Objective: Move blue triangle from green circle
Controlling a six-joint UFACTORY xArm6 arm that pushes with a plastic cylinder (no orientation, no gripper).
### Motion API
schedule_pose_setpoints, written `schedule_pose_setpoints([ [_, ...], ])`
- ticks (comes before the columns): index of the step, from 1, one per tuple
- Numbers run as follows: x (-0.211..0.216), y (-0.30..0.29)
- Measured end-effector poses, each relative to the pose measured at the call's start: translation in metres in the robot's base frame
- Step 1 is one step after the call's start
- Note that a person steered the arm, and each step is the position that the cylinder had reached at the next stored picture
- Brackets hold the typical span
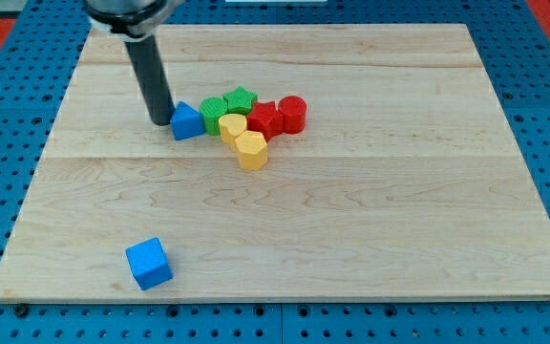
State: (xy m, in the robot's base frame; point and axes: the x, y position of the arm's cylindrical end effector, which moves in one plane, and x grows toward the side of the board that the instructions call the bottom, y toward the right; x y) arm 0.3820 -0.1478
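Inspection of the pale wooden board [370, 239], which lies on a blue perforated base [542, 76].

Tool: the arm ends in a straight dark rod with no jaws, so it grips nothing. My tip [160, 121] rests on the board at the view's upper left of centre, just beside the left face of the blue triangular block [186, 122], touching it or very nearly so; contact cannot be confirmed.

Task item: the blue triangular block sits at the left end of a tight cluster. Its right side meets the green round block [215, 114], with no visible gap between them.

Remainder of cluster: a green star-shaped block [242, 99] lies just to the upper right of the green round block. A red star-shaped block [265, 118] and a red round block [292, 113] follow toward the view's right. Two yellow blocks sit below: one [233, 127] under the green pair, its shape unclear, and a yellow hexagonal block [252, 150] touching it, nearer the view's bottom.

Isolated item: a blue cube [149, 263] stands well apart, near the view's bottom left.
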Motion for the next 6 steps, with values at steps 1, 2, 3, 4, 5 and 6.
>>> schedule_pose_setpoints([
  [1, 0.024, -0.019],
  [2, 0.041, 0.024],
  [3, 0.03, 0.041],
  [4, -0.031, 0.03],
  [5, -0.085, 0.033],
  [6, -0.08, 0.019],
])
